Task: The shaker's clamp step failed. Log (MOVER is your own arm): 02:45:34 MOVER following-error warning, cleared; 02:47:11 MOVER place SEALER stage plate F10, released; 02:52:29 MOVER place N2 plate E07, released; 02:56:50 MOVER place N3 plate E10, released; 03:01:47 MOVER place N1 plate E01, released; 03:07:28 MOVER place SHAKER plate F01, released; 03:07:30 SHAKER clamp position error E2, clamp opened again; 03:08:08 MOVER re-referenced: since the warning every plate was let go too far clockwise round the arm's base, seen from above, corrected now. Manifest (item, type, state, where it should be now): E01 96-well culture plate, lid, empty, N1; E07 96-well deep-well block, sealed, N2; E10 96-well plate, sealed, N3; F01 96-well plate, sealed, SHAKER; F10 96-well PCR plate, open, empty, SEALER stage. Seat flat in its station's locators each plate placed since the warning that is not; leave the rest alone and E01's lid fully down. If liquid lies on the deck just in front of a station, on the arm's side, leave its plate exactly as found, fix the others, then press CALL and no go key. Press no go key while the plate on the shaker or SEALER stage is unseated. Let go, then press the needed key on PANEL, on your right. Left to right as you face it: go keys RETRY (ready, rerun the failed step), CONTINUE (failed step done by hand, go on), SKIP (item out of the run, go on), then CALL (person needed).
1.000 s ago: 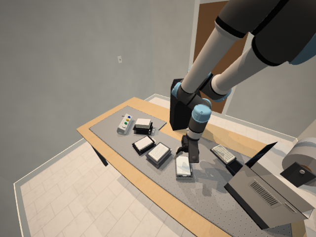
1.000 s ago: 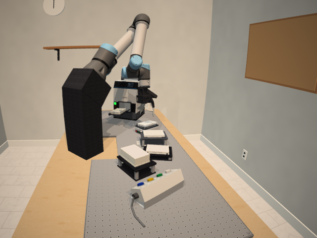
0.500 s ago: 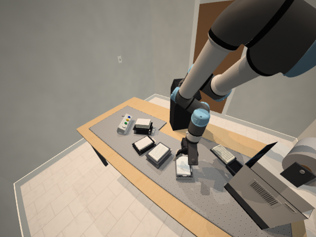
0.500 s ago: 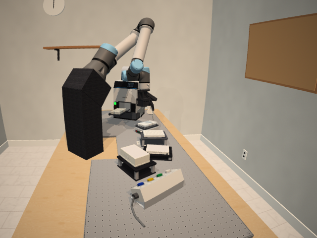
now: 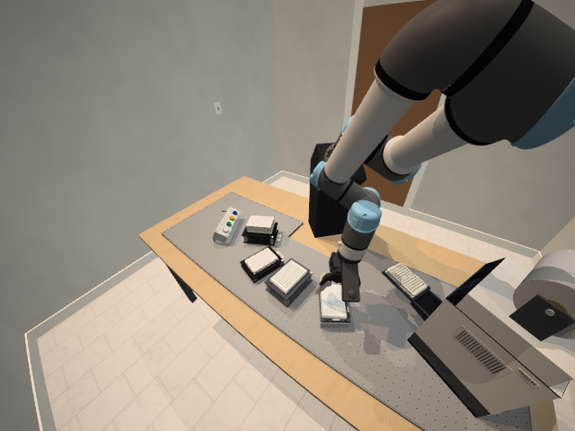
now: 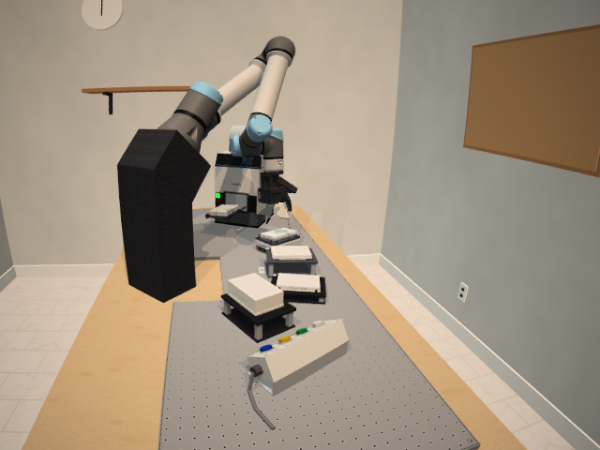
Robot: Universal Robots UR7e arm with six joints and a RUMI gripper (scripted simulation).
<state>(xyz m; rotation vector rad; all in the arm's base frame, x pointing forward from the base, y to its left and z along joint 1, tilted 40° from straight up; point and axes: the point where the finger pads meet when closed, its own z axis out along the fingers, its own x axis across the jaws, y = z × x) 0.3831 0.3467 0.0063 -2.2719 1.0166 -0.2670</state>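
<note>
My gripper [image 5: 337,284] hangs open and empty just above a clear-topped plate [image 5: 333,303] on a low dark base; in the exterior view the gripper [image 6: 283,205] is above that plate [image 6: 277,235]. This plate lies turned at an angle to its neighbours. Beside it are a white 96-well plate [image 5: 288,277] on a grey base, a flat white plate [image 5: 261,261] in a black nest, and a tall white block [image 5: 260,224] on a raised black stand. An open well plate [image 5: 406,279] lies on the sealer's black stage. The key panel [image 5: 226,226] is at the far end.
The grey sealer [image 5: 487,356] with its roll [image 5: 548,283] stands at the near right. The arm's black pedestal [image 5: 327,204] stands behind the row of plates. The panel's cable [image 6: 256,397] trails over the perforated deck.
</note>
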